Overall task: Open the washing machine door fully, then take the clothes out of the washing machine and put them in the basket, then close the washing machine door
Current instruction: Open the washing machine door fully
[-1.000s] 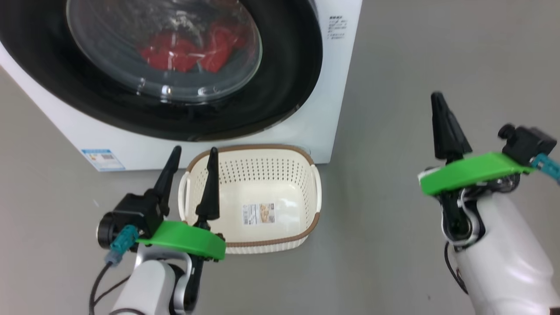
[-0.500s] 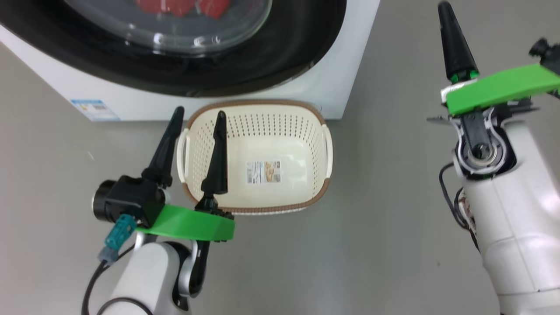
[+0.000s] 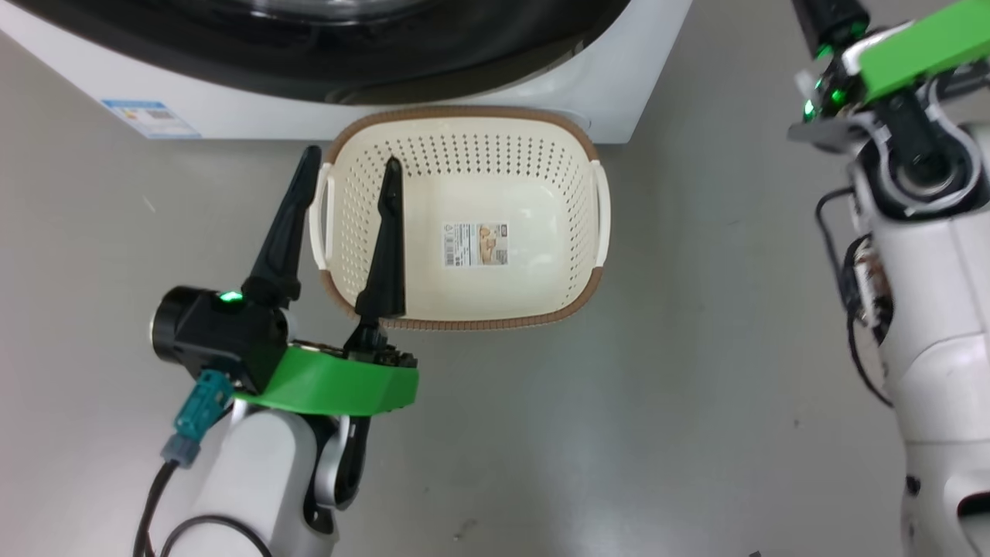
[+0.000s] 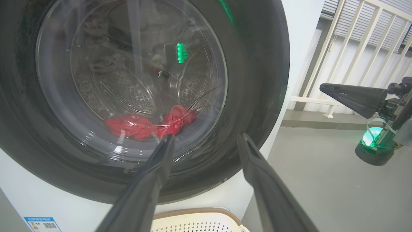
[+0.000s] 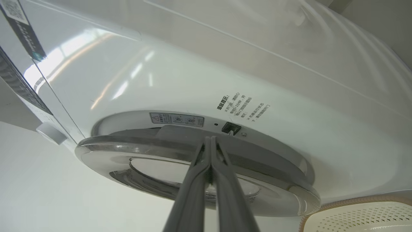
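Right wrist view: right gripper (image 5: pixel 210 143) pressed together, empty, tips at seam between washing machine door (image 5: pixel 109 158) rim and washing machine (image 5: pixel 193 80) front, beside latch slot (image 5: pixel 231 128) (contact not clear). Tips best wedged behind rim, door levered outward slowly. Left gripper (image 4: pixel 206 137) spread, empty. Clothes (image 4: pixel 148 124) lie low behind door. Door round, no long axis, faced outward; basket (image 3: pixel 464 112) mouth up, long axis along washer front.

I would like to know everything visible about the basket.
The basket is small, rectangular, cream-white plastic, with perforated walls, a brown woven-look rim and two white side handles. It is empty; a label sticker sits on its bottom. It stands upright on the grey floor, directly before the washing machine. The open left gripper hangs over its left edge; contact cannot be told.
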